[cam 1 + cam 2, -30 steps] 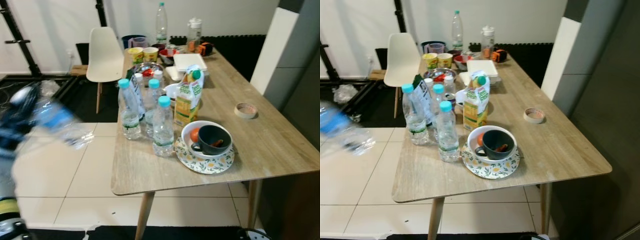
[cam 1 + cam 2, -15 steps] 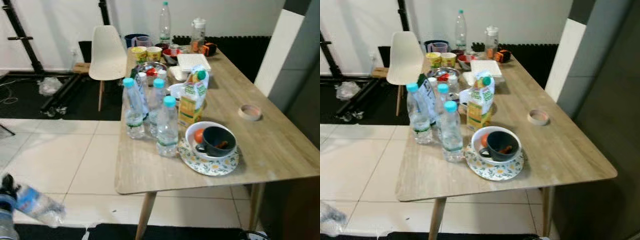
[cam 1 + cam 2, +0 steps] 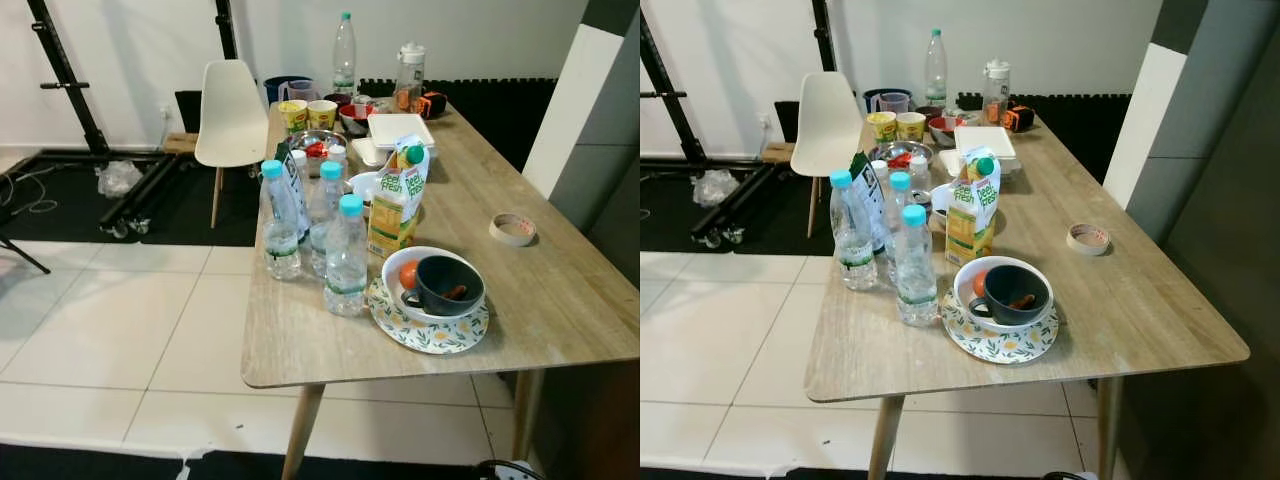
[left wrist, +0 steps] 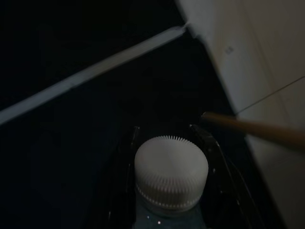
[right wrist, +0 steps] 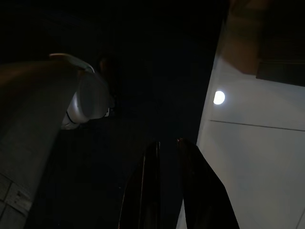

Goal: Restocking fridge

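Note:
In the left wrist view my left gripper (image 4: 167, 131) is shut on a water bottle, its white ribbed cap (image 4: 170, 171) held between the two black fingers (image 4: 121, 181). Three more water bottles with blue caps (image 3: 282, 225) (image 3: 346, 260) (image 3: 327, 205) stand near the left edge of the wooden table (image 3: 560, 290). A juice carton (image 3: 395, 205) stands just right of them. In the dark right wrist view my right gripper (image 5: 167, 143) hangs with its fingers (image 5: 200, 186) close together and nothing between them.
A patterned plate with a bowl and dark mug (image 3: 430, 300) sits near the table's front. A tape roll (image 3: 513, 229) lies at the right. Cups, dishes and a tall bottle (image 3: 344, 45) crowd the far end. A white chair (image 3: 232, 115) and black rack (image 3: 70, 90) stand left over tiled floor.
The held bottle, seen at the left of the head views a second ago, has dropped down out of them. The camera has shifted; the table things have not moved.

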You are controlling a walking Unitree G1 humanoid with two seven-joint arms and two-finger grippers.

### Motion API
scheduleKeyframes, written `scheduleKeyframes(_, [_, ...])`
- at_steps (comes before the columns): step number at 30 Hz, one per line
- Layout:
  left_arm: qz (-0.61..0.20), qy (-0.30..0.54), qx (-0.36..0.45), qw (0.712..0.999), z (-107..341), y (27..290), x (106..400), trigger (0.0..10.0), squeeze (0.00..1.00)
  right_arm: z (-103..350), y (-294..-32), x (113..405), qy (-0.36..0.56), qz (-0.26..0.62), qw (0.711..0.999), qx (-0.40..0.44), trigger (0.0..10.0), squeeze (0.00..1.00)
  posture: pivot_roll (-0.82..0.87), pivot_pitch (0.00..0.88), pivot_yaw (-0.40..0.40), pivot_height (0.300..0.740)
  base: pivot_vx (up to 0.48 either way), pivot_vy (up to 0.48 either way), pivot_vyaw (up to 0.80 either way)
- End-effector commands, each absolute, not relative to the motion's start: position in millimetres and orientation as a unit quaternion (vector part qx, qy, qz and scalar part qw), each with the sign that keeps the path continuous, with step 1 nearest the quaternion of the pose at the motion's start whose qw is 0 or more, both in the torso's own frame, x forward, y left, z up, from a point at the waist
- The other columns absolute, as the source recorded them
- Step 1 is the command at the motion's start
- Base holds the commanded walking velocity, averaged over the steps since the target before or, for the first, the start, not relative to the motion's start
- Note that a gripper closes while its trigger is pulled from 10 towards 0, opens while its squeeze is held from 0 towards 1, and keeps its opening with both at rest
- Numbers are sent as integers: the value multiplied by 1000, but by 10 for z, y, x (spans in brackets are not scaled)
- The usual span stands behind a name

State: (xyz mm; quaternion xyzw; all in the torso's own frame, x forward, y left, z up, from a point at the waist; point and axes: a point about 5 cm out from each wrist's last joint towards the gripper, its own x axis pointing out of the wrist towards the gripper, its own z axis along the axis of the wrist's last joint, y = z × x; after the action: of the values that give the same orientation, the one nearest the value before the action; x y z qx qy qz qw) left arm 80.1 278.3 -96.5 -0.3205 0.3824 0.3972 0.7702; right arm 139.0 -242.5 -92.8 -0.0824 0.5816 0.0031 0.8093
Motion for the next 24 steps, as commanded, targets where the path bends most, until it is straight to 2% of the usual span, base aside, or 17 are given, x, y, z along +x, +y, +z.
scheduleKeyframes(1, [378,421,-330,756,-1055,2562,740,10000,0,-931,-2424,1385,584,5,807,-88,10000,0,-113,0,-1,740,-326,0,0])
scheduleKeyframes(5, [338,434,-305,778,-1047,2497,868,10000,0,-929,-2420,1391,583,6,808,-88,10000,0,-112,0,-7,740,-326,0,0])
scheduleKeyframes(12, [305,422,-283,805,-970,2534,1131,10000,0,-929,-2418,1394,583,4,808,-88,10000,0,-114,0,-4,740,-329,0,0])
scheduleKeyframes(17, [233,446,-231,833,-941,2454,1297,10000,0,-931,-2412,1394,583,5,808,-86,10000,0,-114,0,-1,740,-327,0,0])
scheduleKeyframes(24, [220,449,-231,835,-946,2381,1342,10000,0,-931,-2410,1395,583,5,808,-85,10000,0,-114,0,-1,740,-327,0,0])
